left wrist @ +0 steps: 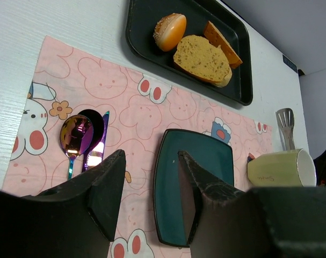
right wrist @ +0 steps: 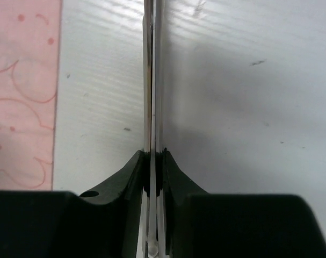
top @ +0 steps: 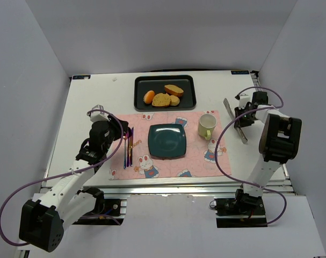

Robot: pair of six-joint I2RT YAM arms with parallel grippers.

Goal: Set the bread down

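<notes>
We see right gripper (right wrist: 153, 180) clamped on tongs (right wrist: 153, 80), right of plate (top: 166, 141). Left gripper (left wrist: 150, 161) spread, empty, left of plate. Bread (top: 161, 100) on tray (top: 143, 86) behind plate. Risk: blades pinched together, tongs may twist or slip on lift; mug (top: 206, 126) near path. Tong tips cut off in wrist view; rear slice partly hidden.
</notes>
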